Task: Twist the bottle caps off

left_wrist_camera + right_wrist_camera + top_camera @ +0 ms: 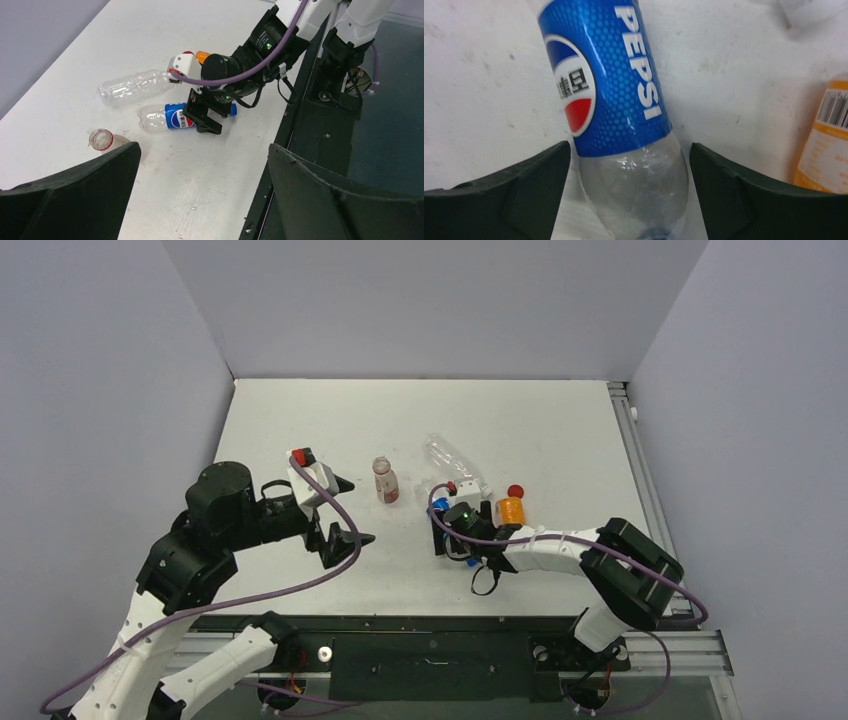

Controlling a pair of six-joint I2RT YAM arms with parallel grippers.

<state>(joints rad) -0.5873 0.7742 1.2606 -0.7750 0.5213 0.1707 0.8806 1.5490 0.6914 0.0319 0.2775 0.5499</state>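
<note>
The Pepsi bottle (604, 80) lies on its side on the table; it also shows in the left wrist view (172, 116). Its blue cap (232, 109) is on and points to the near edge. My right gripper (630, 147) is open, one finger on each side of the bottle's clear shoulder, with small gaps. In the top view the right gripper (452, 532) covers most of the bottle. My left gripper (347, 510) is open and empty, to the left of the short bottle (385, 481), which stands upright with an open mouth (101, 138).
The clear unlabelled bottle (452, 462) lies on its side behind the right gripper. The squat orange bottle (510, 511) sits just right of it, with a loose red cap (515, 491) behind. The black rail (430, 635) runs along the near edge.
</note>
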